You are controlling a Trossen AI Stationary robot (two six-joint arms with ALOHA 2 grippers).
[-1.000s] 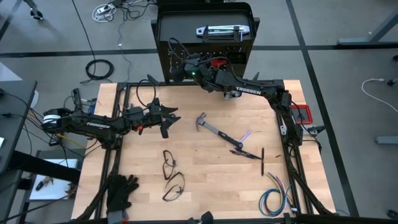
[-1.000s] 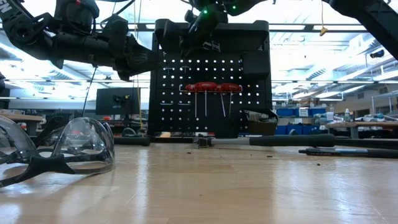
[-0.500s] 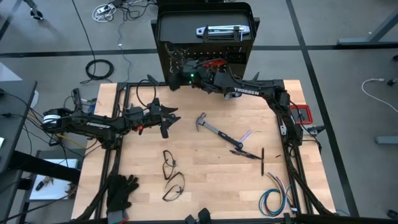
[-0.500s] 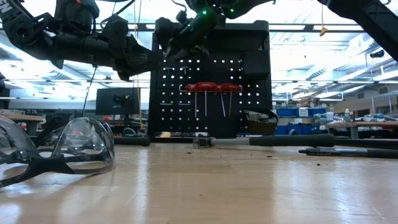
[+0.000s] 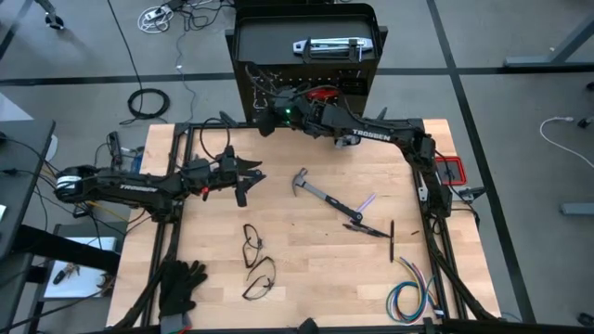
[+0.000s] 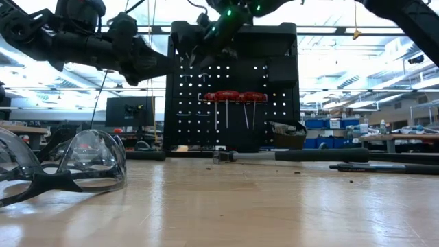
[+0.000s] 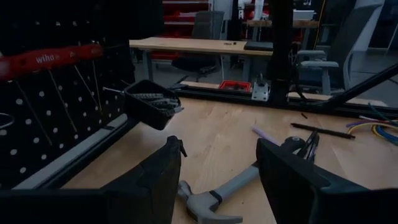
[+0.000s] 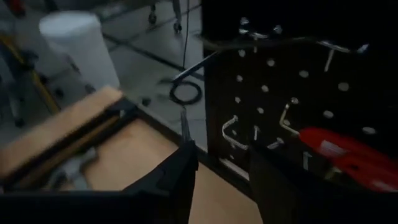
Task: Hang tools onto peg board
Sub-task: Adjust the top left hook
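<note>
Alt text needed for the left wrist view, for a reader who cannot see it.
The left end effector, fingers open and empty, hovers over a wooden table with a steel hammer lying just beyond it. To one side stands the black peg board, holding red-handled tools and a small black bin. Farther along the table lie a thin black tool and coloured wires.

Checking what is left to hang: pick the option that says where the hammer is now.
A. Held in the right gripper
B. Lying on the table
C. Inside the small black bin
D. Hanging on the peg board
B: the hammer lies flat on the wooden table, away from the peg board, and no gripper touches it.
</note>
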